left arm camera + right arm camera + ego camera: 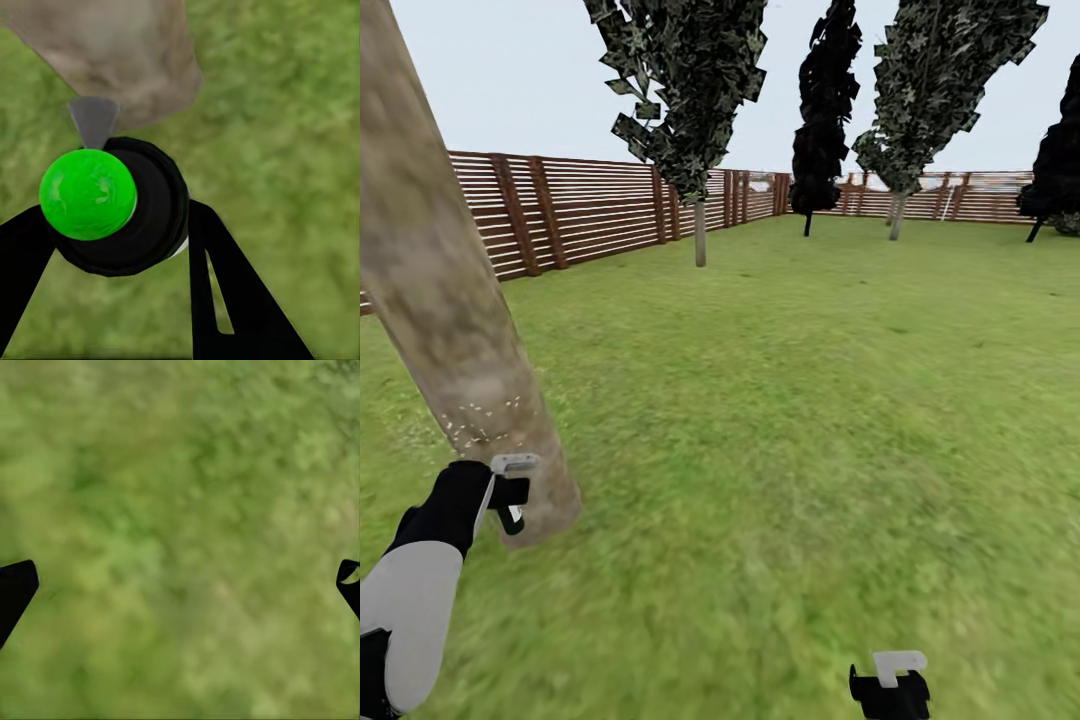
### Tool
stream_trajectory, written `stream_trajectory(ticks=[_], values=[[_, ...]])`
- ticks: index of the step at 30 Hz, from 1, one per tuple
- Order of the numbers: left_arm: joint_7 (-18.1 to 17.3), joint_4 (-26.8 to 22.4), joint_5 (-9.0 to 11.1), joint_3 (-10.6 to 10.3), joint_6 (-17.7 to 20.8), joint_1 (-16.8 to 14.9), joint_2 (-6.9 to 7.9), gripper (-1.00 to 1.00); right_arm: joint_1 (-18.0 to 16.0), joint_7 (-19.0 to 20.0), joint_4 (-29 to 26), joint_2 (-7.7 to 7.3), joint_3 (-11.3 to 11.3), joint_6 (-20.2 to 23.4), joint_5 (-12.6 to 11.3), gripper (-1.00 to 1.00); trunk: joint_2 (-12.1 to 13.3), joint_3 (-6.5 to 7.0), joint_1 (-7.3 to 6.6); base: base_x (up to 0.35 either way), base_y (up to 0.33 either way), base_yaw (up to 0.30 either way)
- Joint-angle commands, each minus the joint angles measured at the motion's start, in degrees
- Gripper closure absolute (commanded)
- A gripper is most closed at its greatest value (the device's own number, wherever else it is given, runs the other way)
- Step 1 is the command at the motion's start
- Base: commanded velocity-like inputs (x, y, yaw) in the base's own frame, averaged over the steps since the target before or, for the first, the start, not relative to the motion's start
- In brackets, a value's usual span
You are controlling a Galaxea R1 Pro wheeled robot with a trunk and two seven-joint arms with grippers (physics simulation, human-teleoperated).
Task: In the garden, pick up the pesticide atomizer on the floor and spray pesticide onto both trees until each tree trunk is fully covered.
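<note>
Pesticide atomizer (pixel 512 497) sits pinched in my left claw (pixel 510 490), low at about eight o'clock in the head view, right up against the foot of the nearest tree trunk (pixel 450 330). From the left wrist camera I look down its length: a bright green cap (pixel 88 193) over the black round body (pixel 146 217), with my two black fingers (pixel 225 292) pressed to either side of it. My right claw (pixel 890 685) hangs at about five o'clock, spread wide over bare lawn (pixel 810 400) and holding nothing (its fingertips sit at opposite edges of its own wrist view).

A scatter of pale specks (pixel 480 420) marks the bark just above my left claw, so I judge some spray lands there, low on the trunk. The upper trunk looks bare of them.

What could go wrong: the nozzle is so near the bark that a small push could knock the bottle against the trunk and twist it in my grip. Staying this low would leave the high bark uncovered. Of the far trees by the fence (pixel 580 215), I cannot tell which, if any, is the second one to spray; reaching it would mean driving across the grass with the bottle clamped, and a loose grip could drop it.

The bottle's long axis runs roughly along my fingers, green end toward my wrist camera. Its grey nozzle (pixel 94 120) sticks out sideways from the body, aimed at the trunk (pixel 112 52).
</note>
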Motion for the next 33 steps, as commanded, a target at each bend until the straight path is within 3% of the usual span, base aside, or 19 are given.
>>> stream_trajectory(ticks=[1, 5, 7, 13, 17, 33], values=[[-0.6, -0.1, -0.6, 0.2, 0.1, -0.1, -0.04, 1.0, -0.1, -0.2, 0.1, 0.0, -0.4, -0.2, 0.6, -1.0, 0.0, -0.05, -0.01, 0.002, 0.0, 0.276], [-0.6, -0.1, -0.6, 0.1, 0.4, -0.5, 0.0, 1.0, -0.1, -0.2, 0.1, 0.0, -0.4, -0.2, 0.6, -1.0, 0.0, -0.05, -0.01, 0.0, 0.0, 0.276], [-0.6, -0.2, -0.6, -0.2, 0.7, -1.2, -0.7, 1.0, -0.1, -0.2, 0.1, 0.0, -0.4, -0.2, 0.6, -1.0, 0.0, -0.05, -0.01, 0.0, 0.0, 0.276], [-0.7, -0.2, -0.5, -0.2, 1.7, -4.8, -0.49, 1.0, -0.1, -0.2, 0.0, 0.0, -0.4, -0.2, 0.6, -1.0, 0.0, -0.05, -0.01, 0.0, -0.002, 0.254], [-0.6, -3.3, -0.7, -0.6, 1.8, -4.4, -0.94, 1.0, -0.1, -0.2, 0.0, -0.17, -0.4, -0.2, 0.6, -1.0, 0.0, -0.05, -0.01, 0.067, -0.181, 0.039], [-0.6, -3.5, -0.8, -0.8, 1.8, -4.2, -0.9, 1.0, -0.1, -0.2, 0.0, -0.09, -0.4, -0.2, 0.6, -1.0, 0.0, -0.05, -0.01, 0.127, -0.265, 0.009]])
